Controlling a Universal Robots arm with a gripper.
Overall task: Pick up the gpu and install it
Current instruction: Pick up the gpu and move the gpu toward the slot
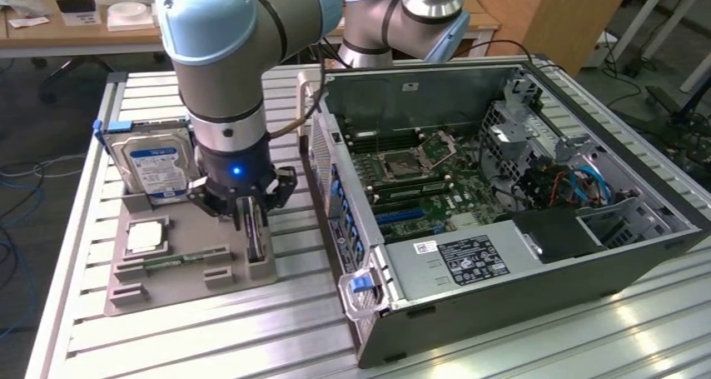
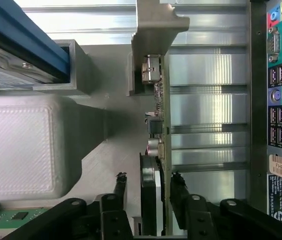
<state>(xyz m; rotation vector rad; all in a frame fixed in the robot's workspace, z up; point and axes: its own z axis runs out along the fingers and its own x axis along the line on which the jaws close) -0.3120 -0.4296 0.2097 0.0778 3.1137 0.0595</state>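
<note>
The gpu (image 1: 256,244) (image 2: 160,115) stands on edge in a slot of the grey holder tray (image 1: 239,277) on the bench (image 1: 166,346); the jaws straddle it, open, gripping nothing; a hard drive (image 1: 156,169) stands in the same tray; the open computer case (image 1: 500,229) lies just beside, toward the exterior view's right.

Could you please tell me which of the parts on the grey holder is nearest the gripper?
The gpu, the thin card standing on edge: the open gripper straddles it, while the hard drive and memory stick sit apart.
</note>
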